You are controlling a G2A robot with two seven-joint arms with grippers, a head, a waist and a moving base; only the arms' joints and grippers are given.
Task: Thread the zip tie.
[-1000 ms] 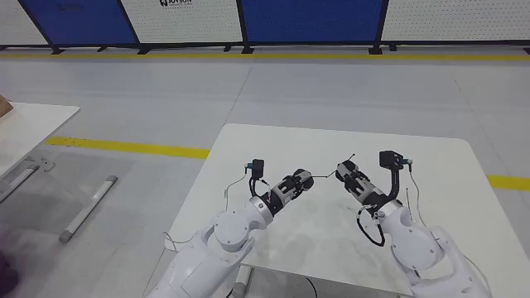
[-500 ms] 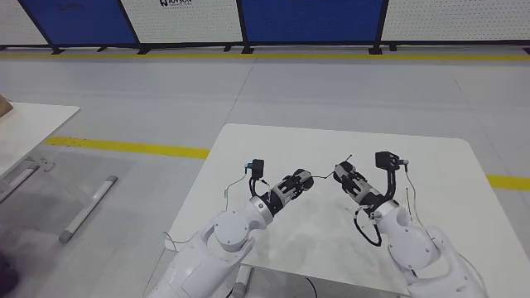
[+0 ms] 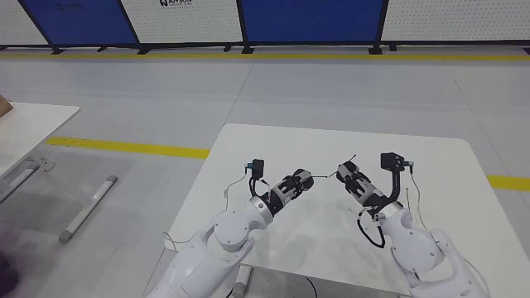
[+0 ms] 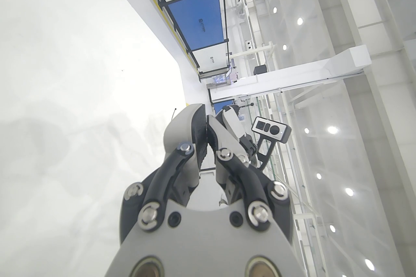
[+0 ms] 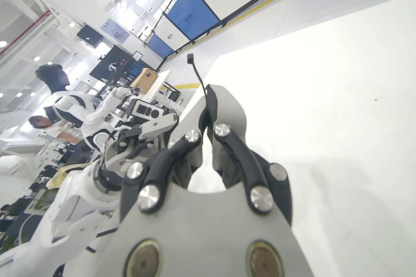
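Observation:
Two thin black zip ties reach into the short gap between my two grippers above the white table (image 3: 273, 145). My right gripper (image 3: 342, 171) is shut on one strap just below its head. The head end (image 5: 190, 57) sticks out past the fingertips (image 5: 224, 103), clear of the table. My left gripper (image 3: 305, 179) is shut on the other strap, with its pads (image 4: 200, 125) pressed together. In the left wrist view the right gripper (image 4: 231, 119) sits just beyond my left gripper (image 4: 206, 119). The two grippers point at each other, a few centimetres apart.
The tabletop around and beyond the grippers is bare white, with its far edge (image 3: 348, 131) and left edge (image 3: 203, 182) nearby. Another white table (image 3: 33, 124) stands off to the left across the floor. Blue and white partitions (image 3: 315, 4) line the back.
My right gripper edged a little toward the left gripper, then drew back to about where it started. The left arm has stayed still.

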